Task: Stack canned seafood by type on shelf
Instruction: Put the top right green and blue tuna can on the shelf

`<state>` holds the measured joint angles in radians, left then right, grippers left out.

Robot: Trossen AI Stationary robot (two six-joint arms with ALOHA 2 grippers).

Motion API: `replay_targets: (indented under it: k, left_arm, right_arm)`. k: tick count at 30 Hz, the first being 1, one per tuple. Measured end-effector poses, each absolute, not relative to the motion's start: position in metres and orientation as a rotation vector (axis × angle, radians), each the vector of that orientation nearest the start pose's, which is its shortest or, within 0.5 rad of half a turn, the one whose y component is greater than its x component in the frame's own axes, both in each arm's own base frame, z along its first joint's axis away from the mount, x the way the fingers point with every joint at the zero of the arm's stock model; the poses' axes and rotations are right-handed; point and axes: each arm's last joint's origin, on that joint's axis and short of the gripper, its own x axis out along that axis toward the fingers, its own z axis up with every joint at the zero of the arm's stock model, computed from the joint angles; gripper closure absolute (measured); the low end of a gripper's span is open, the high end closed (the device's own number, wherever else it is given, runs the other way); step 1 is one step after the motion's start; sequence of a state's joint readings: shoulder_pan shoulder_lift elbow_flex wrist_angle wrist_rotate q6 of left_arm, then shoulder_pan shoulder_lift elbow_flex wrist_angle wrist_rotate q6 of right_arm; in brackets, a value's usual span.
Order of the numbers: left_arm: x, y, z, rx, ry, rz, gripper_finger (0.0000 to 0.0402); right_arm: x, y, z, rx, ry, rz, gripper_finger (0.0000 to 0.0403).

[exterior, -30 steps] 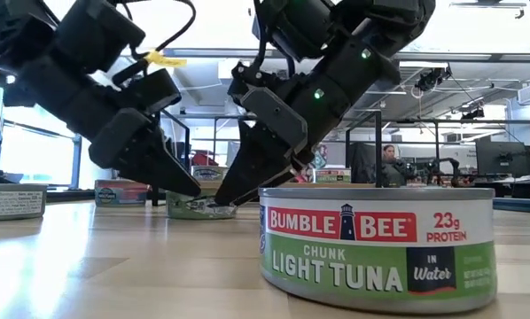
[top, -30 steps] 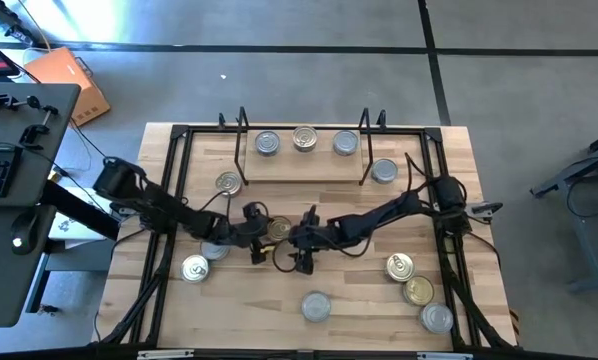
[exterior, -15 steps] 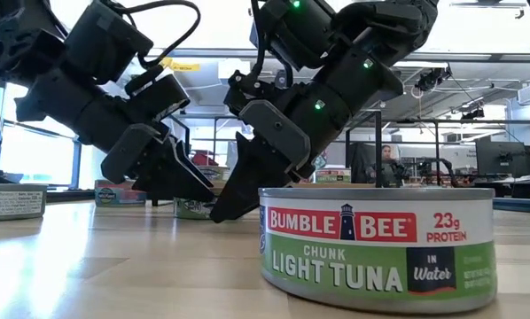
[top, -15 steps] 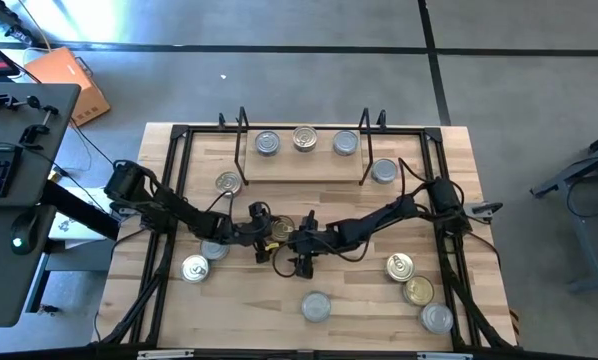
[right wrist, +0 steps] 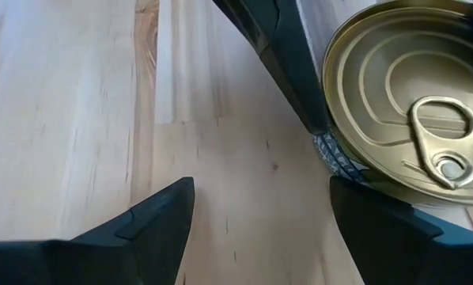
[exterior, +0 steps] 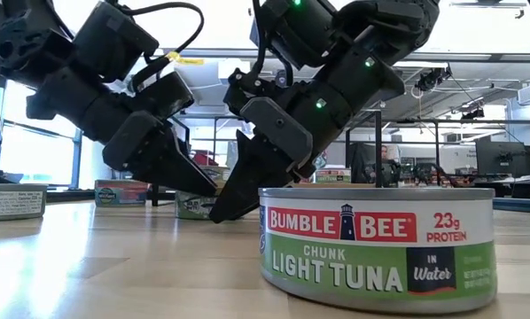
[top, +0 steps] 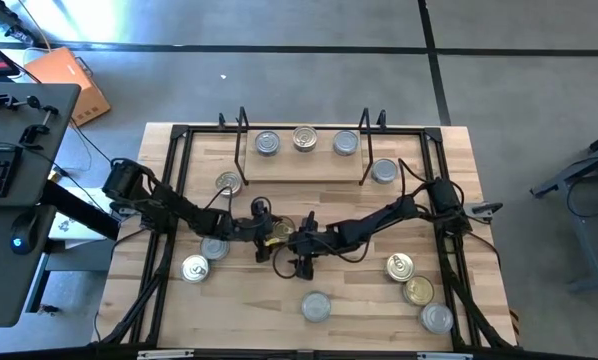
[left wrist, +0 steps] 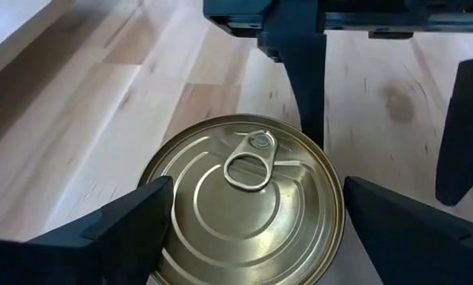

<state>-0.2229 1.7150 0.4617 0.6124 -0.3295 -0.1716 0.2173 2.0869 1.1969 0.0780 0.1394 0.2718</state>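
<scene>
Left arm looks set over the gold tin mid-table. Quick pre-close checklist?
1. Gold tin between the left pincer fingers: ok, one finger on each side.
2. Left pincer open: ok, though no gap shows at either side.
3. Tin upright, ring pull up: ok.
4. Right pincer clear of the tin: not ok, open on bare wood right beside it, its fingers just beyond the tin in the left wrist view.
5. Shelf space: cannot tell; three tins across its back.
</scene>
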Motion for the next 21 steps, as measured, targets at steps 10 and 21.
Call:
replay_targets:
  k: [10,21]
  left_arm:
    - [0.258,-0.059,0.131,0.084,0.593,0.115,0.0036]
    - [0.222,-0.048,0.113,0.073,0.758,0.282,0.0036]
  right_arm:
    - [0.408,0.086,0.11,0.108,0.811,-0.037,0.0114]
    - [0.408,0.086,0.11,0.107,0.812,-0.037,0.0114]
